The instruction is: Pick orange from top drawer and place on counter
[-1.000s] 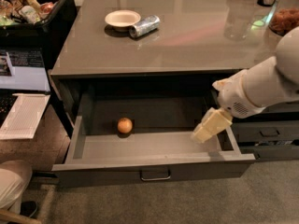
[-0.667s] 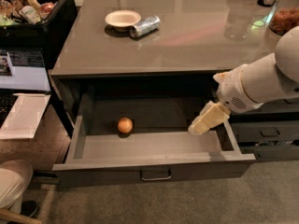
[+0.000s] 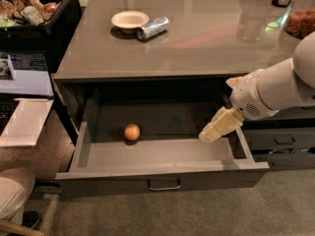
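Note:
The orange lies on the floor of the open top drawer, left of its middle. The drawer is pulled far out, with a small metal handle on its front. My gripper hangs over the right part of the drawer, pointing down and left. It is empty and well to the right of the orange. The glossy grey-brown counter spreads above the drawer.
A white bowl and a silver can lie on the counter at the back left. A black bin of items stands at the far left. Narrower dark drawers sit to the right. A person's knee shows at the bottom left.
My gripper has moved a little to the left and slightly up inside the drawer, towards the orange. The orange has not moved.

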`<state>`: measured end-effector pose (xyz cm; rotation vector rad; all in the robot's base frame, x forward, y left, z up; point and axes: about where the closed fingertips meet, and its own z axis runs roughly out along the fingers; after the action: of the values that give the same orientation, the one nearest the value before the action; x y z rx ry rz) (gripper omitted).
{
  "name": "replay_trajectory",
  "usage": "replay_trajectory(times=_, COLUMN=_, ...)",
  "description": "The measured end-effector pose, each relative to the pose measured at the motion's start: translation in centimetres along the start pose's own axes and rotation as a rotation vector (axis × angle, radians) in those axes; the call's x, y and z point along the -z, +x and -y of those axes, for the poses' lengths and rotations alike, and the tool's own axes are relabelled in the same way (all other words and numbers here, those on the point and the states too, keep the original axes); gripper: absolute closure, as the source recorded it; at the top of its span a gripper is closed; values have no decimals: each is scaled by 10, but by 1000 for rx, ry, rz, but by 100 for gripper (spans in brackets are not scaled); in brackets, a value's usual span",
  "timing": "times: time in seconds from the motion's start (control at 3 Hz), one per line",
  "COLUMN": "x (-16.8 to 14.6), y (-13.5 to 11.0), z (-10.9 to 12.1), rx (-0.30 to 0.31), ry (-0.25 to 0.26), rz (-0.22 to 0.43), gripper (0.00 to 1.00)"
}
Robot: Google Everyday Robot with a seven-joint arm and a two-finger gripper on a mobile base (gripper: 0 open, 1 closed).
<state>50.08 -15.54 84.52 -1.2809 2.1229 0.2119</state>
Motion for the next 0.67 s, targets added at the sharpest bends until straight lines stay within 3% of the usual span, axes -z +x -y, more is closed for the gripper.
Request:
replay_trajectory(times=0.33, x=-34, y=1, z=0, rx=-34, ry=-14, rz=85, gripper=0)
replay_trajectory(times=0.67, x=-83, y=-23, z=15, rx=-34, ry=-12, rz=201, gripper=0)
